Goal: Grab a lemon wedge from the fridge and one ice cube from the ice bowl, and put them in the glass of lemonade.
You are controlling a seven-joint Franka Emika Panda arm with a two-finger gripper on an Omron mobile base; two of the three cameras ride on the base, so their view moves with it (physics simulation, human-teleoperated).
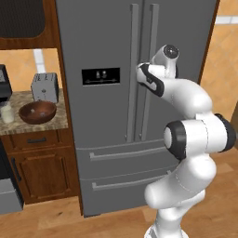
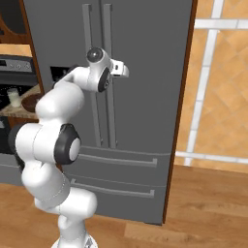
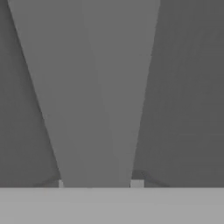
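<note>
Arm is raised in front of the fridge (image 1: 107,93), both doors closed. Left base view: wrist sits against the right-hand door handle (image 1: 151,74), with the hand itself hidden behind the wrist housing. Right base view: the gripper (image 2: 124,70) reaches to that same handle, just at or touching the bar; finger spacing is too small to read there. Hand view: the handle bar (image 3: 98,96) runs between the two finger tips (image 3: 137,184), which stand one on each side of it, narrowed close to the bar; whether they actually press on it I cannot tell. The left base view adds the counter (image 1: 32,124) left of the fridge, carrying the ice bowl (image 1: 38,112), a toaster (image 1: 44,87) behind it and the glass of lemonade (image 1: 7,113) near the bowl's left. In the right base view the glass and bowl sit far left, partly hidden by the arm.
</note>
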